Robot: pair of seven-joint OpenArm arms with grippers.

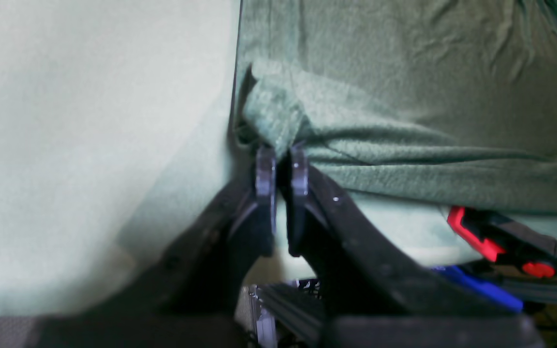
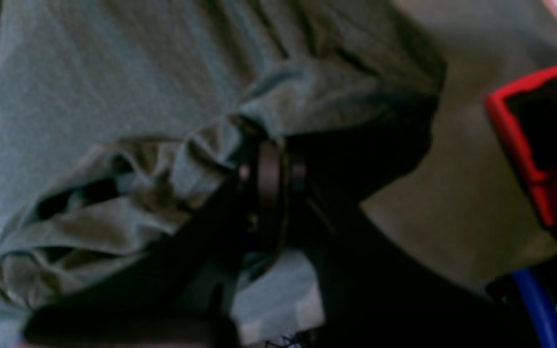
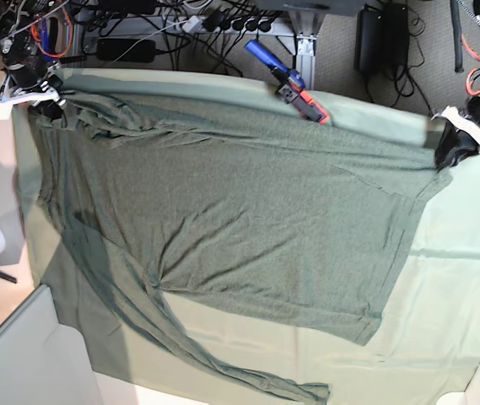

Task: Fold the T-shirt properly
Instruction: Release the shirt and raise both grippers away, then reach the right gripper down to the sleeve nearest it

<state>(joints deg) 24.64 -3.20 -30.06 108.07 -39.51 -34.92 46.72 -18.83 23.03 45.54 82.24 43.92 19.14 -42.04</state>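
1. Nearest the left wrist lens, the left gripper [image 1: 278,162] has its fingers pinched onto a bunched corner of the T-shirt [image 1: 404,96].
2. Blurred in the right wrist view, the right gripper [image 2: 269,176] is clamped on a gathered fold of the shirt.
3. From the base view, the T-shirt lies spread across the light-green table cloth [image 3: 450,295], filling the middle of the frame, one long sleeve trailing to the bottom edge.
4. Top centre, a red-and-blue clamp [image 3: 294,89] sits at the cloth's edge.
5. No containers show.
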